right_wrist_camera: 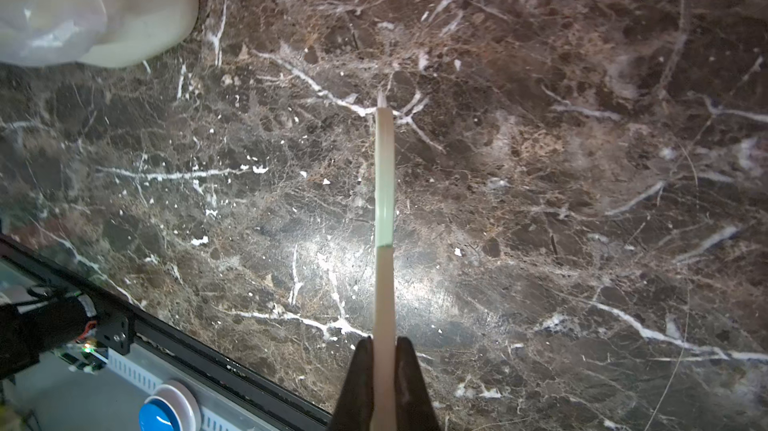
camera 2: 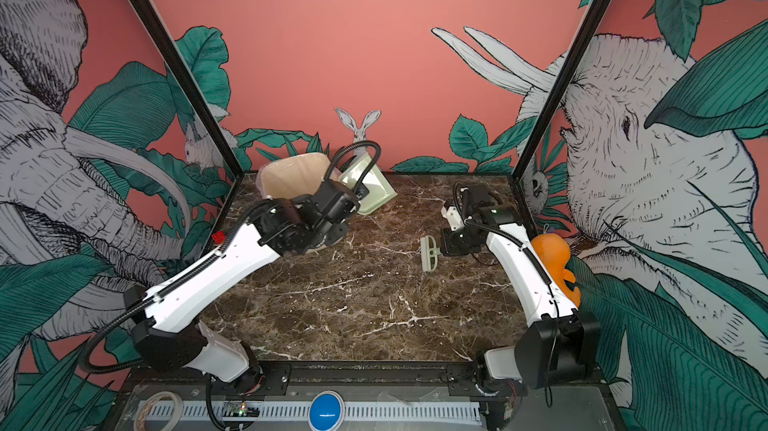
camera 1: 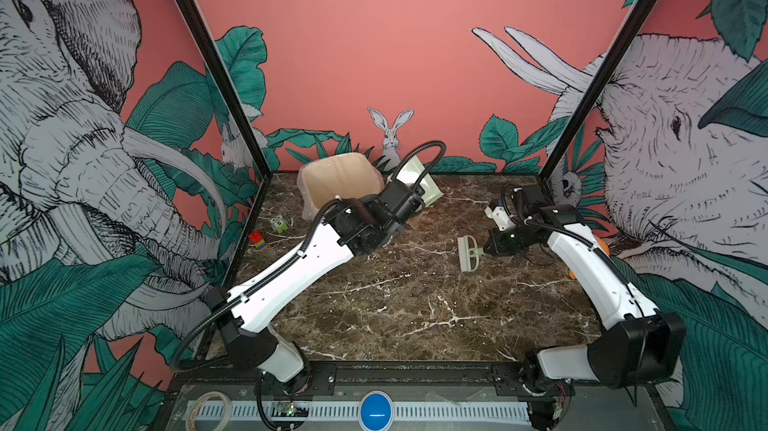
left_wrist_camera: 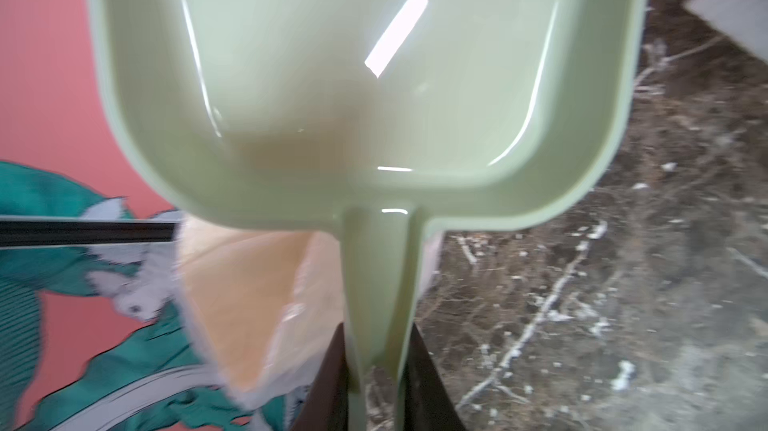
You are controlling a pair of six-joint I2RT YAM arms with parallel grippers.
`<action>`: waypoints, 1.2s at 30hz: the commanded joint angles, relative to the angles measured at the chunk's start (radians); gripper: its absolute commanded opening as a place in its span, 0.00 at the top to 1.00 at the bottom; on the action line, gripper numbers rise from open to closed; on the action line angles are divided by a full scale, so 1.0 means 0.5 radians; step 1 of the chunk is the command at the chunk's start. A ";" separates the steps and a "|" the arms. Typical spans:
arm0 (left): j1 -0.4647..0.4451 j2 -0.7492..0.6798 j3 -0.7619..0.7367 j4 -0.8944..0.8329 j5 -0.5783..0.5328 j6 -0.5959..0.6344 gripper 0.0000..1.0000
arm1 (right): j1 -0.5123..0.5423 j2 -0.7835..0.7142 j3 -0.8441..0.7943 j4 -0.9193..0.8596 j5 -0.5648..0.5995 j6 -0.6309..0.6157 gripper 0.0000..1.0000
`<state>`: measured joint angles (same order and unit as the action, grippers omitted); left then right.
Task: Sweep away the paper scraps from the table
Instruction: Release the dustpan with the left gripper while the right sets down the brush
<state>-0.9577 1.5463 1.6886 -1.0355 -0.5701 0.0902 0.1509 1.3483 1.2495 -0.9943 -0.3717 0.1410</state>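
free: table (camera 1: 395, 304) centre | blocked: bin (camera 1: 332, 179), far-left corner

**Two robot arms, both grippers clamped**

We see the left arm (camera 1: 286, 279) stretched far forward, wrist raised, left gripper (left_wrist_camera: 377, 366) pinched on a dustpan (left_wrist_camera: 374, 76) handle. The right arm (camera 1: 582, 258) bends inward, right gripper (right_wrist_camera: 385, 343) low, pinched on a brush (right_wrist_camera: 384, 184).

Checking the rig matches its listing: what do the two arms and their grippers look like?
The left arm and right arm each have white shell links joined by black joint housings, with a black corrugated cable conduit running alongside. Wrist sections are black; the fingers are dark, tapering wedges. No markings are legible.
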 commanded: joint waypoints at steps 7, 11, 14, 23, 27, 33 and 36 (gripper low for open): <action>-0.027 -0.077 -0.679 0.683 0.651 -0.655 1.00 | -0.270 -0.160 -0.340 0.596 -0.275 0.443 1.00; -0.027 -0.055 -0.932 0.892 0.699 -0.693 1.00 | -0.280 -0.209 -0.495 0.795 -0.301 0.607 1.00; -0.027 0.011 -1.051 0.982 0.803 -0.700 1.00 | -0.283 -0.240 -0.638 0.942 -0.347 0.726 1.00; -0.006 0.250 -1.161 1.093 1.040 -0.680 1.00 | -0.335 -0.357 -1.063 1.257 -0.425 0.981 1.00; 0.007 0.272 -1.185 1.102 1.061 -0.700 1.00 | -0.361 -0.424 -1.128 1.194 -0.395 0.970 0.88; 0.022 0.256 -1.235 1.074 1.059 -0.710 0.64 | -0.385 -0.481 -1.119 0.874 -0.200 0.822 0.54; 0.022 0.212 -1.284 1.074 1.056 -0.744 0.50 | -0.391 -0.526 -1.113 0.759 -0.052 0.782 0.42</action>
<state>-0.9520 1.6974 1.0775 -0.4957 -0.0498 -0.2581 -0.0395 1.1099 0.6853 -0.5339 -0.4854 0.5674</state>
